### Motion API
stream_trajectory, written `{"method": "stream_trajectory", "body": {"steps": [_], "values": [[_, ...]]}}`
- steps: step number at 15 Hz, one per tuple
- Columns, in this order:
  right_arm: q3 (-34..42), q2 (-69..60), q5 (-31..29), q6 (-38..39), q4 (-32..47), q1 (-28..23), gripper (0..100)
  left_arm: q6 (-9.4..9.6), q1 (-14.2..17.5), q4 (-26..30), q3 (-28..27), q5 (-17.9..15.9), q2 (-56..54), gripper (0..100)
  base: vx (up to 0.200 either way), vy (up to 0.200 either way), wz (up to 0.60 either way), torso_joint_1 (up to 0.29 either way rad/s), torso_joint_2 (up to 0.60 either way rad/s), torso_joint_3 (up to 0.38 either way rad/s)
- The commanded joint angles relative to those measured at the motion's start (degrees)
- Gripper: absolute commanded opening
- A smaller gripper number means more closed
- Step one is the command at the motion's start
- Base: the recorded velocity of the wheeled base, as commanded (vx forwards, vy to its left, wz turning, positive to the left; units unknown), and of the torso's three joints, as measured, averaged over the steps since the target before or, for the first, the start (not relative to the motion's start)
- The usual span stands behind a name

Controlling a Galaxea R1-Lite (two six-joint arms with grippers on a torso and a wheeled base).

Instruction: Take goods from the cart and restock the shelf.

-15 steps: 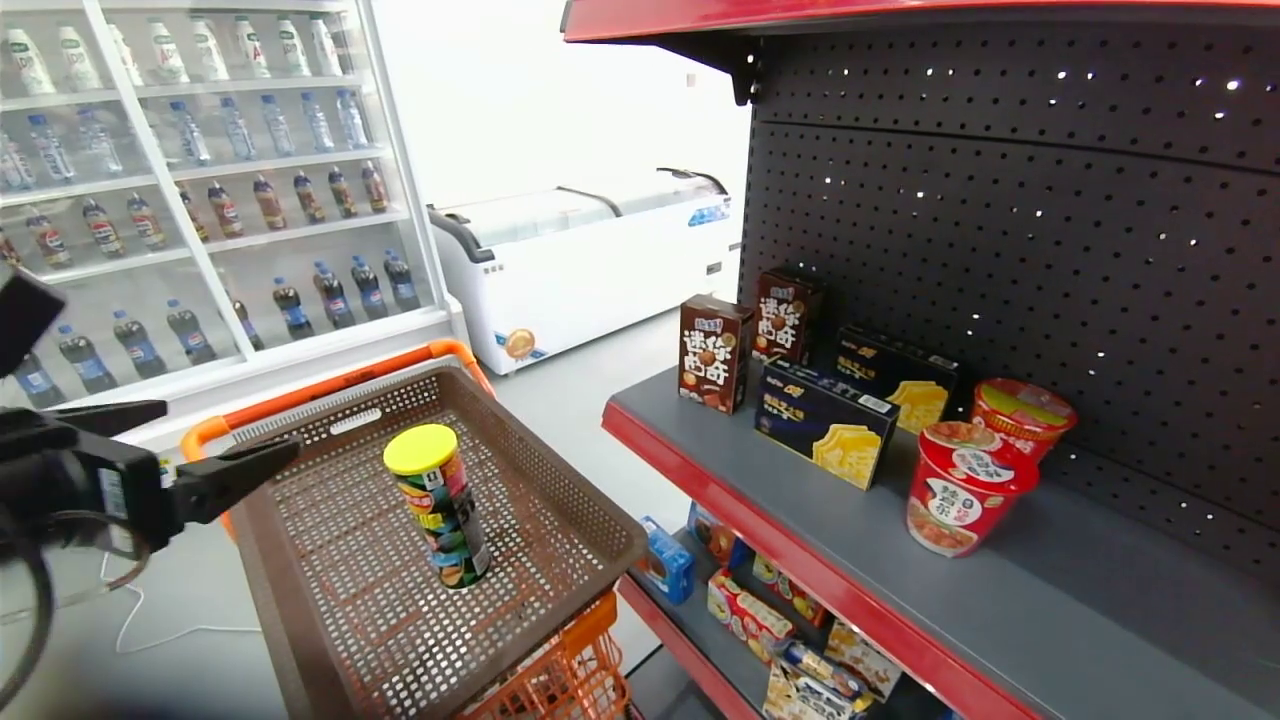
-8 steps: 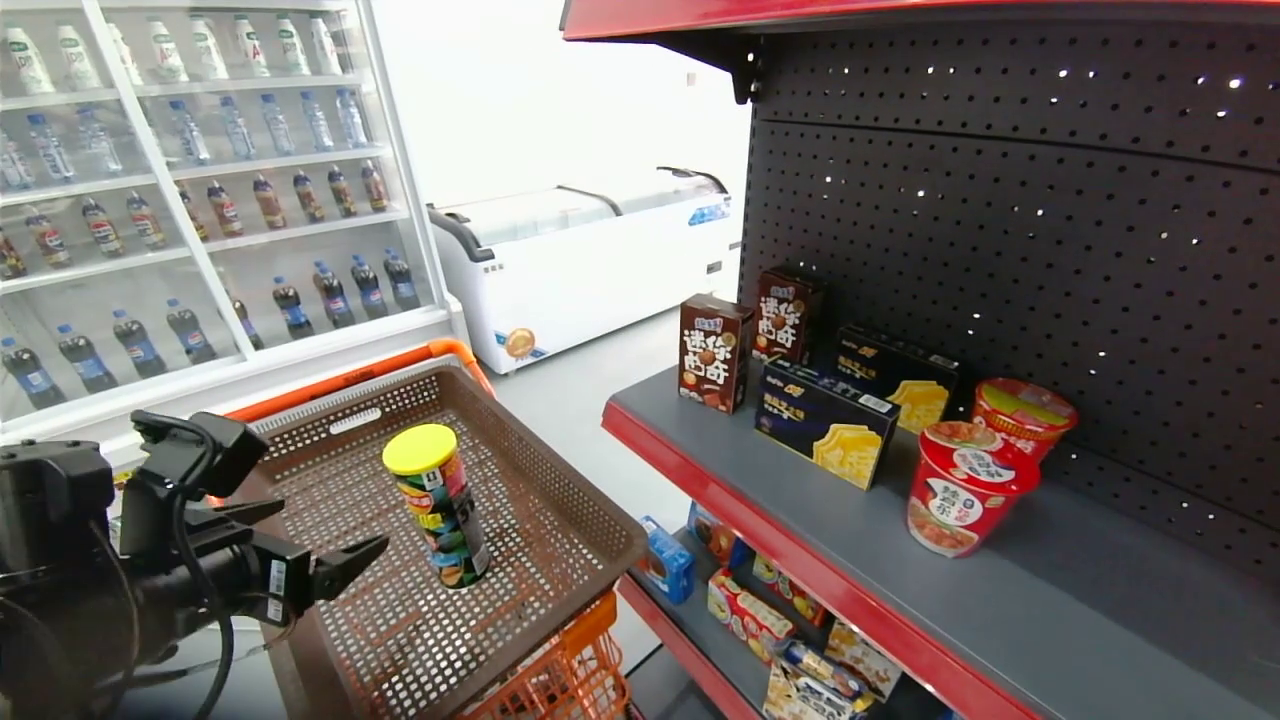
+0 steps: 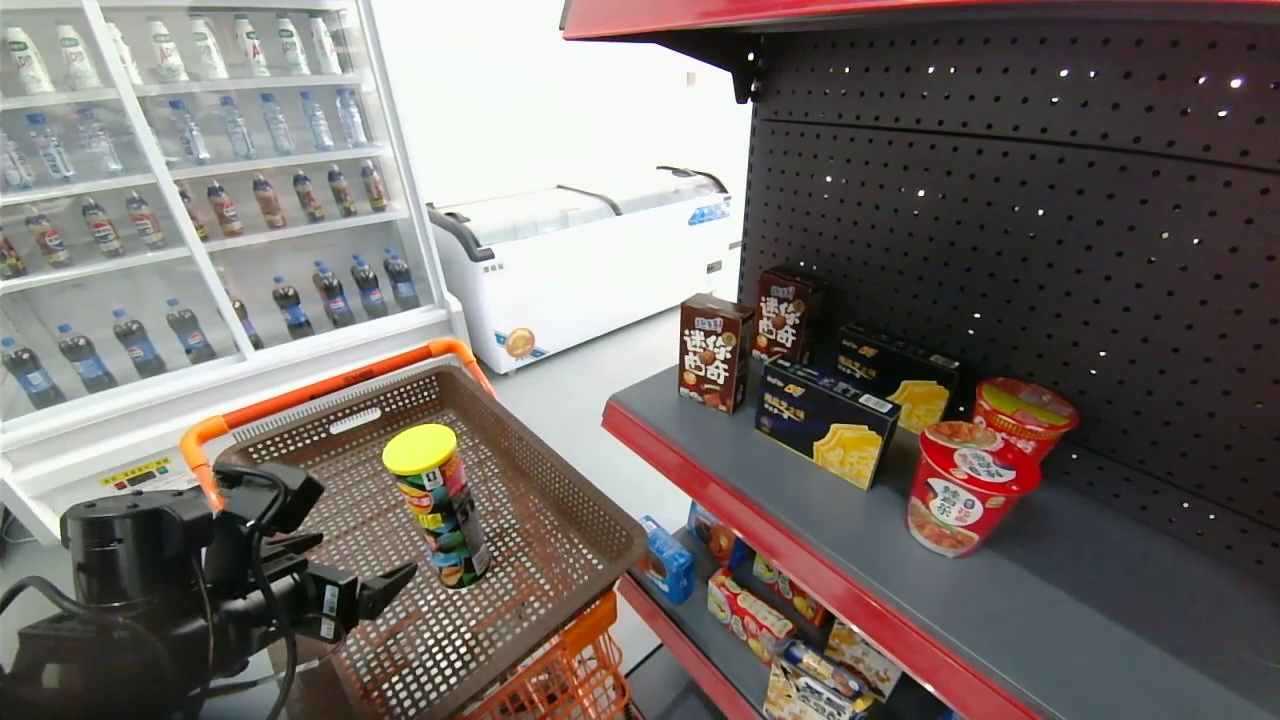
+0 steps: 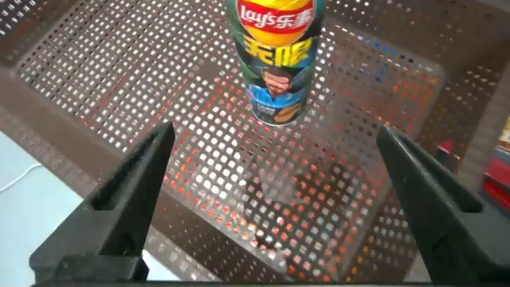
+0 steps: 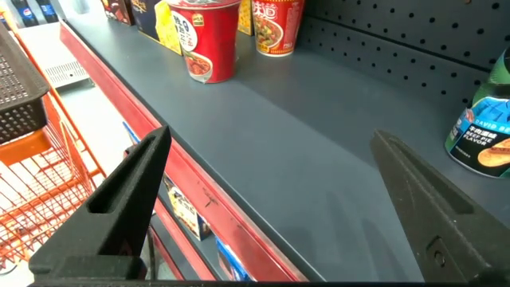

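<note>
Nearest, L gripper [image 4: 275, 139], jaws spread wide & holding nothing, hangs low over the cart's brown basket [image 3: 575, 520]. It points at the yellow-lidded chip can [image 3: 437, 505], which stands upright on the basket floor just ahead, untouched. Farther right, R gripper [image 5: 272, 135], also wide open & empty, sits over the grey shelf [image 3: 1050, 600], which carries cup noodles [image 3: 965, 500] & snack boxes [image 3: 825, 420]. Progress looks early: can not yet grasped, so pick, carry & shelving all remain.

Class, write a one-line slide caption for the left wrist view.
Open left gripper hovers over the brown basket, facing the upright chip can standing inside it.
</note>
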Motion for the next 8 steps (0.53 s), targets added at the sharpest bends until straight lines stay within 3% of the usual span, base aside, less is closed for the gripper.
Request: {"method": "stream_trajectory", "body": {"steps": [1, 6, 8], "values": [[0.0, 0.1, 0.0, -0.1, 0.0, 0.0, 100, 0.06, 0.3, -4.9, -0.6, -0.1, 8.8, 100, 0.000, 0.000, 0.00, 0.000, 0.00, 0.000], [0.0, 0.1, 0.0, -0.1, 0.0, 0.0, 100, 0.67, 0.2, -16.5, -5.4, -1.3, 20.7, 100, 0.000, 0.000, 0.00, 0.000, 0.00, 0.000], [0.0, 0.1, 0.0, -0.1, 0.0, 0.0, 100, 0.67, 0.2, -17.3, -8.1, -1.3, 24.1, 100, 0.000, 0.000, 0.00, 0.000, 0.00, 0.000]]}}
